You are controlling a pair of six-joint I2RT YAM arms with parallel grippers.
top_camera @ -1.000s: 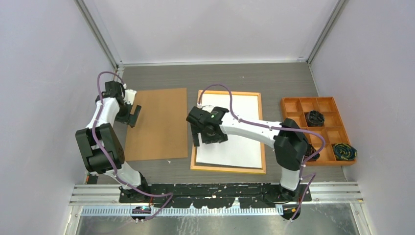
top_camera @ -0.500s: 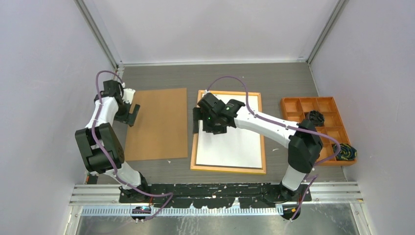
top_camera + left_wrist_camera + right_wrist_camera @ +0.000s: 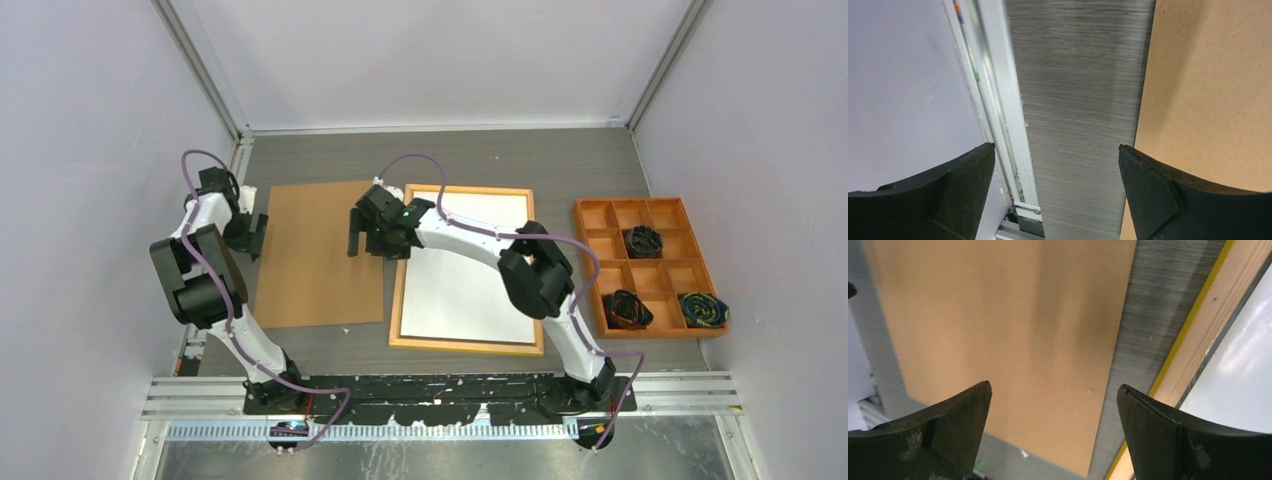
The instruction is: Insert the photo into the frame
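The frame (image 3: 465, 346) lies flat in mid table, tan back up. The photo (image 3: 470, 285) lies inside it, plain white side up. In the right wrist view the frame's yellow and tan edge (image 3: 1215, 325) and the pale photo (image 3: 1243, 385) are at the right. My right gripper (image 3: 362, 235) is open and empty above the right edge of the brown backing board (image 3: 320, 255), left of the frame; its jaws (image 3: 1053, 385) hang over the board (image 3: 998, 330). My left gripper (image 3: 250, 233) is open and empty at the board's left edge; it (image 3: 1055, 146) is over bare table, beside the board (image 3: 1218, 90).
An orange compartment tray (image 3: 600, 215) with three dark coiled items stands at the right. An aluminium rail (image 3: 998, 100) and the left wall run close beside my left gripper. Grey walls enclose the table on three sides.
My right gripper has swung left, from above the photo in the frame to over the board's right edge. My left gripper has shifted a little left, to the board's left edge.
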